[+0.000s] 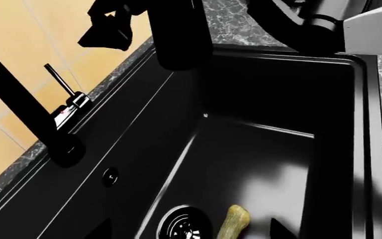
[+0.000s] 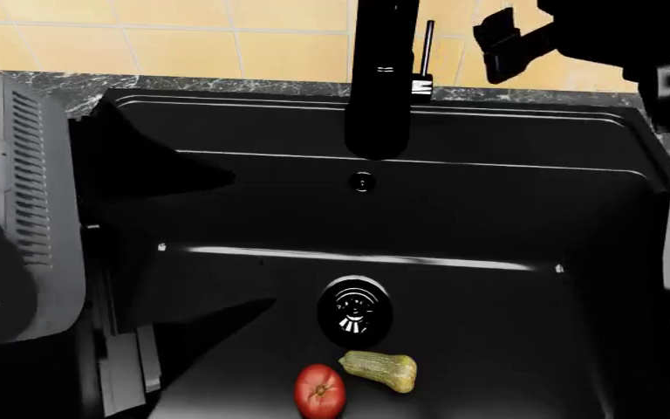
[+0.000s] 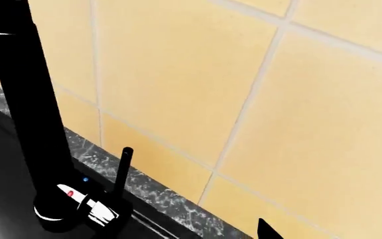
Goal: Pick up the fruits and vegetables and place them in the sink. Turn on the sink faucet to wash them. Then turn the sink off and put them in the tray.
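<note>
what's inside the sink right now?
In the sink: a tomato and a squash near the drain, no water visible. The basin's left side is hidden behind the robot's arm.

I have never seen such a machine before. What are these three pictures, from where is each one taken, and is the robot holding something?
These are simulator renders of a two-armed robot on wheels, working at a kitchen sink. One picture comes from a camera on its head, looking down. The other two come from cameras near each gripper, the pincer at the end of an arm.

The head view shows the black sink with its round metal drain. Near the drain, in the basin, lie a red tomato and a pale striped squash. Behind stands the tall black faucet with a thin lever handle.

The right gripper hangs in the air close to that handle, not touching it; whether it is open I cannot tell. It holds nothing. The left gripper itself is not visible. No water is seen running.
</note>
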Robot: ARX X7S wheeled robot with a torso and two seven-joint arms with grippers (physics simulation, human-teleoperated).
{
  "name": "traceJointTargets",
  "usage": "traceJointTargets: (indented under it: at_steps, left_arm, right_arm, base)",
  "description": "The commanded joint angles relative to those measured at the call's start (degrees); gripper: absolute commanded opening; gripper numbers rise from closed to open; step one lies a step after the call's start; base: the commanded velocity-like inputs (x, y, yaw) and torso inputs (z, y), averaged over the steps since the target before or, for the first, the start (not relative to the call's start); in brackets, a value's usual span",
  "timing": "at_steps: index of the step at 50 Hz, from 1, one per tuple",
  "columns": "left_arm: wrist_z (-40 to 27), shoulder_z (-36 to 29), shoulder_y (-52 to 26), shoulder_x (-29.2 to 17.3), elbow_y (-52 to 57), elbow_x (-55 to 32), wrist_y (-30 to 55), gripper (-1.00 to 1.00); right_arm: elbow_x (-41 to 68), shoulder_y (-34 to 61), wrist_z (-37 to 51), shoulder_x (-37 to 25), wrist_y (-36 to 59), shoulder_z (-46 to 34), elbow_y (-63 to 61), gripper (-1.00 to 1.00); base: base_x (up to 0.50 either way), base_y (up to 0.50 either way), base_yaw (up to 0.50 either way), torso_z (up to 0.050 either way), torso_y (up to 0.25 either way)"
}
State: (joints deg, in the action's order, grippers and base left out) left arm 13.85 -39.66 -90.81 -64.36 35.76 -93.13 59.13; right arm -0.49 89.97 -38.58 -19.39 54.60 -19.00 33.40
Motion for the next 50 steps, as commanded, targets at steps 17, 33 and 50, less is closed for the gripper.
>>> traceJointTargets:
  at_steps: [17, 33, 50]
  left_arm:
    - [-2.3, -4.0, -3.0, 4.8, -3.7, -5.3, 6.2, 1.0]
    - [-3.1, -4.7, -3.8, 5.6, -4.1, -6.7, 6.9, 1.0]
    - [-3.7, -4.5, -4.4, 5.2, -3.7, -7.9, 6.7, 1.0]
  right_arm:
    - [9.9, 2.1, -29.9, -17.9, 31.1, -20.4, -38.9, 1.0]
    - [13.0, 3.7, -34.2, -18.8, 31.2, -27.5, -41.4, 1.0]
    - [12.2, -1.1, -30.3, -16.1, 27.0, -27.9, -38.7, 1.0]
  base:
    - [0.0, 0.0, 0.0, 0.0, 0.0]
    - [0.0, 0.0, 0.0, 0.0, 0.0]
    - [0.0, 0.0, 0.0, 0.0, 0.0]
